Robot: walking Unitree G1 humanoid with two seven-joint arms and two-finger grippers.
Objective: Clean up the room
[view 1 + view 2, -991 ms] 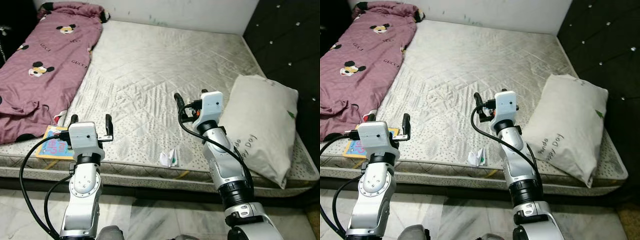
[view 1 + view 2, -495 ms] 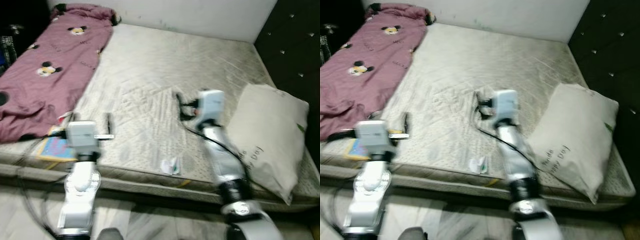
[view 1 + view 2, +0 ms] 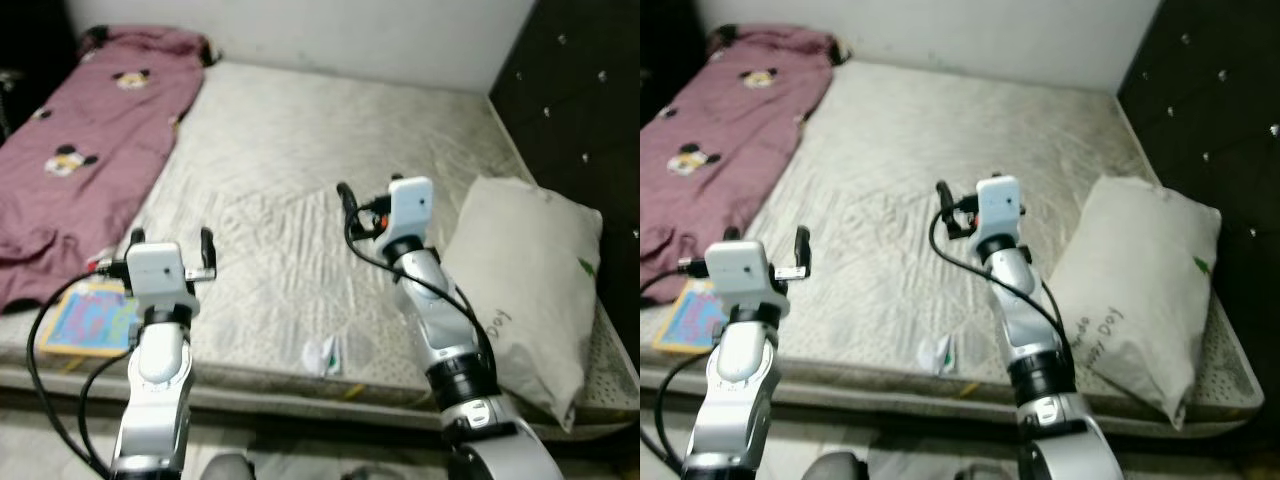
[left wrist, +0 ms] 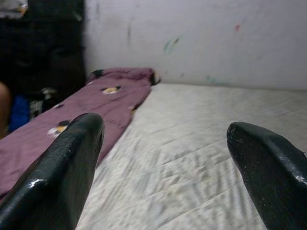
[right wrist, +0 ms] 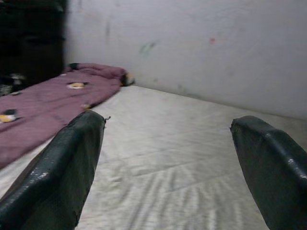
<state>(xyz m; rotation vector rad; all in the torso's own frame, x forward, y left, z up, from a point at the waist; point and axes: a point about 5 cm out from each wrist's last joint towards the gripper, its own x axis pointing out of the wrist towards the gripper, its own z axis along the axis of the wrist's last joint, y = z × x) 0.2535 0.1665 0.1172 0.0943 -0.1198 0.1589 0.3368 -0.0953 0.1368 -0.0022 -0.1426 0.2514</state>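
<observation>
**Both grippers raised over the bare mattress, jaws apart and empty**

You are looking down at a bed whose grey quilted mattress point(image 3: 300, 180) runs from the near edge to a white wall point(image 3: 330, 35) at the far end. Your left gripper point(image 3: 168, 242) is held up over the near left part of the mattress, its jaws spread wide with nothing between them. Your right gripper point(image 3: 362, 204) is raised farther in, over the middle of the mattress; in the right wrist view its jaws also stand well apart and hold nothing.

A crumpled white wrapper point(image 3: 325, 355) with a green mark lies on the mattress near the front edge, between the two arms and touched by neither gripper. A colourful children's book point(image 3: 90, 318) lies flat at the near left corner, just beside the left arm. A maroon blanket point(image 3: 70, 150) printed with cartoon mouse heads covers the left side of the bed, bunched at its near end close to the book. A grey pillow point(image 3: 530, 270) with printed lettering rests at the right edge, against a dark tufted headboard point(image 3: 585, 100), just beside the right arm.
</observation>
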